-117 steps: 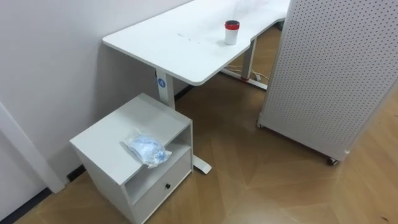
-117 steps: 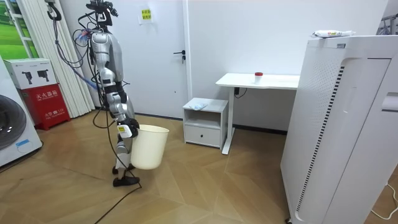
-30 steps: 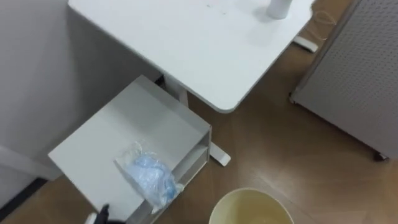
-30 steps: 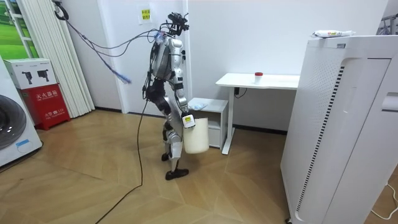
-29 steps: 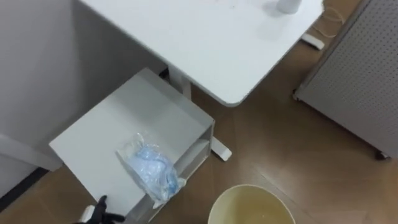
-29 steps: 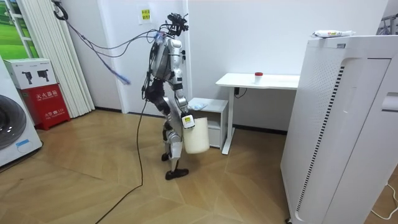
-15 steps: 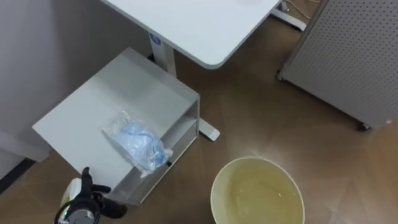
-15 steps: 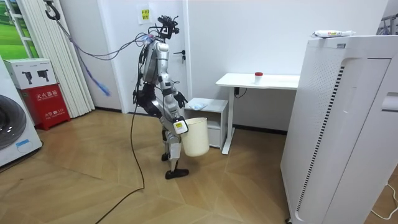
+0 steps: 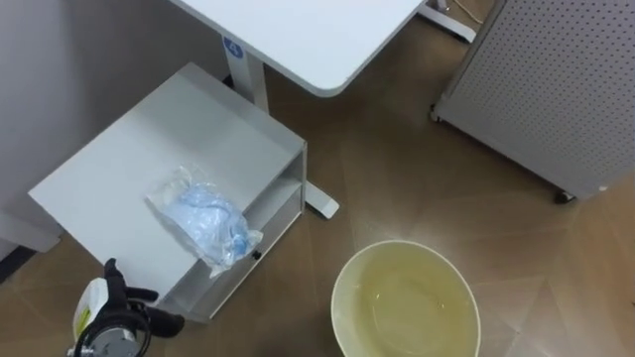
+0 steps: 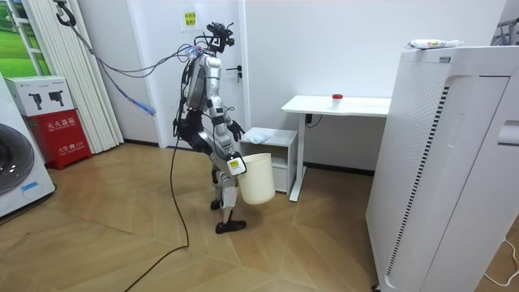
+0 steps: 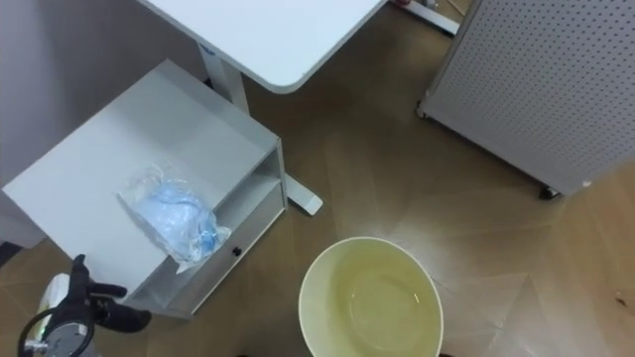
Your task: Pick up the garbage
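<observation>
Waiting with its fingers spread and holding nothing, the left hand (image 9: 127, 315) is hanging just before the near corner of the cabinet (image 9: 119, 169), close to the bag (image 9: 201, 225) but apart from it. The bin (image 9: 401, 246) is hanging off the floor, open and empty at the robot's right; in the room view the right hand (image 10: 235, 165) is gripping its rim. The bag of garbage is lying on the cabinet top, near the front edge, not yet picked. So the task is only beginning: grasping and dropping are left. Beyond, the white counter (image 9: 308, 35) is standing.
</observation>
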You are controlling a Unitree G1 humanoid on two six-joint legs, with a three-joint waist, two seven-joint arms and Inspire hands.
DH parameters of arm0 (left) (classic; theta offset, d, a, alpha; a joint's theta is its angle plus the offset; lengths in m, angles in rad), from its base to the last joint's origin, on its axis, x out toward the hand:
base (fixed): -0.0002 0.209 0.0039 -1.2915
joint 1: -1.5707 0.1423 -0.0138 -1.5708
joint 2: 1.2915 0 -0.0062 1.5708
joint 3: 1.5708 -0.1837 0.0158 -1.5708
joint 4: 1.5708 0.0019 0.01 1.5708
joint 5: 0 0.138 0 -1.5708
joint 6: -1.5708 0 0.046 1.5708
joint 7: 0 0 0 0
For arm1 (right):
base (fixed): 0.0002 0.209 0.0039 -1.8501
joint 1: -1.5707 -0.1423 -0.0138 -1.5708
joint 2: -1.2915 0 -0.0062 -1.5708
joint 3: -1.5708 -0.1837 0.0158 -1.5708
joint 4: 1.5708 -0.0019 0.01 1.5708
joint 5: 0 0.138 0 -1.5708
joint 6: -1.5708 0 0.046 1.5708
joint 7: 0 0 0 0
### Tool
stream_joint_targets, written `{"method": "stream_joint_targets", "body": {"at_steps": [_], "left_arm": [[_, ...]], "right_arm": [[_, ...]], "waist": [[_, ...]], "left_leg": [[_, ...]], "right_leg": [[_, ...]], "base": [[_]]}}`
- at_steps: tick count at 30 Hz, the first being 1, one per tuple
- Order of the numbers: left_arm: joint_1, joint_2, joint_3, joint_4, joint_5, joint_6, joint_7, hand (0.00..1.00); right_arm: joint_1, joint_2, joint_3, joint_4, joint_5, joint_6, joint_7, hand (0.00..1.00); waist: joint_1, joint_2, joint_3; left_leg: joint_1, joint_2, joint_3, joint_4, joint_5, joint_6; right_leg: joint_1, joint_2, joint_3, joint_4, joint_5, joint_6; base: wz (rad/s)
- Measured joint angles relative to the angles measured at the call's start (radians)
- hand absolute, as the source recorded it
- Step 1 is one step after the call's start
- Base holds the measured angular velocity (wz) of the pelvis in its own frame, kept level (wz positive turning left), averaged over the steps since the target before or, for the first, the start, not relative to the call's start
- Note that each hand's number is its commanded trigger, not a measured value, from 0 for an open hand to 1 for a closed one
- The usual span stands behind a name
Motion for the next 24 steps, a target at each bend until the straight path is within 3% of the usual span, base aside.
{"method": "stream_joint_targets", "body": {"at_steps": [12,15,17,19,22,24], "left_arm": [[-0.001,-0.015,-0.008,-0.004,-0.051,-0.007,0.082,0.0],[-0.002,-0.015,-0.012,-0.059,-0.049,-0.072,0.116,0.0],[-0.005,-0.021,-0.022,-0.115,-0.049,-0.148,0.125,0.0],[-0.007,-0.022,-0.04,-0.132,-0.049,-0.188,0.127,0.0],[-0.006,-0.026,-0.064,-0.132,-0.058,-0.205,0.125,0.0],[-0.006,-0.026,-0.064,-0.125,-0.058,-0.205,0.124,0.0]], "right_arm": [[0.0,0.002,0.061,0.0,0.069,-0.008,-0.025,1.0],[0.0,0.005,0.061,0.0,0.066,-0.008,-0.028,1.0],[0.001,0.012,0.061,0.002,0.065,-0.008,-0.028,1.0],[0.002,0.018,0.066,0.003,0.062,-0.006,-0.026,1.0],[0.007,0.026,0.068,0.005,0.048,-0.004,-0.025,1.0],[0.009,0.032,0.067,0.008,0.03,0.001,-0.025,1.0]], "waist": [[-0.004,0.0,0.0003],[-0.003,-0.001,0.0005],[-0.003,-0.014,0.0008],[-0.003,-0.018,0.001],[-0.003,-0.018,0.0004],[0.0,-0.017,0.0001]], "left_leg": [[0.009,-0.002,-0.002,-0.004,0.001,-0.002],[0.019,-0.004,0.0,-0.011,0.001,-0.002],[0.06,-0.015,0.017,-0.035,0.002,-0.003],[0.088,-0.015,0.029,-0.05,0.001,-0.005],[0.131,-0.014,0.042,-0.078,-0.001,-0.011],[0.152,-0.008,0.043,-0.088,-0.004,-0.015]], "right_leg": [[0.014,-0.003,-0.003,0.005,-0.007,-0.002],[0.021,-0.004,0.0,0.004,-0.01,-0.001],[0.039,-0.019,0.004,0.004,-0.014,-0.003],[0.059,-0.017,0.017,-0.003,-0.015,-0.002],[0.095,-0.008,0.025,-0.034,-0.008,0.0],[0.119,0.003,0.025,-0.053,-0.001,-0.009]], "base": [[0.0],[0.0],[-0.08],[-0.14],[-0.13],[-0.1]]}}
